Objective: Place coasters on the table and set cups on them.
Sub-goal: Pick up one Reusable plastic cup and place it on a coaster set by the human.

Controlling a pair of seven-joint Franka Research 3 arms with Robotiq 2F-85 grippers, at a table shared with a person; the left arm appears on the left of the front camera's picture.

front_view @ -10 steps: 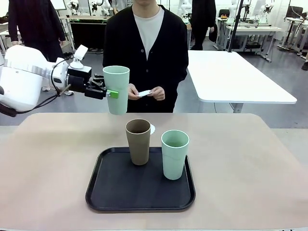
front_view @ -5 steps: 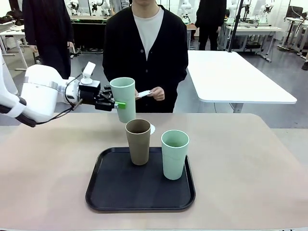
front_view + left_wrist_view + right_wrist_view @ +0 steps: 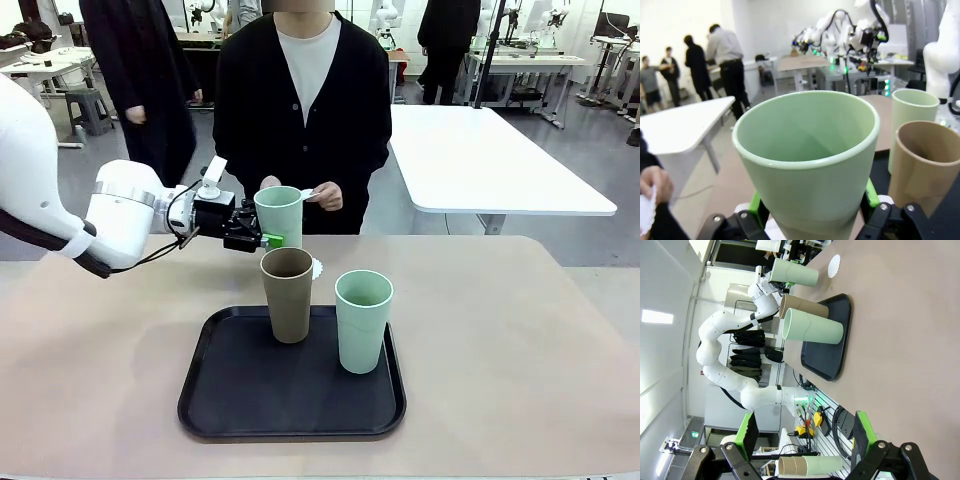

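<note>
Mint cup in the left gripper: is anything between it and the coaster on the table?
Nothing visible does. The coaster lies bare beyond the black tray, close by the held mint cup; the brown cup stands near it, on the tray.

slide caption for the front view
Left gripper holds a mint cup near a coaster, beyond the tray with brown cup and second mint cup

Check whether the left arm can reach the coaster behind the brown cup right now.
Probably yes: the left gripper holds a mint cup close to the coaster, which lies bare on the table beyond the tray; the brown cup stands beside it, not on it.
</note>
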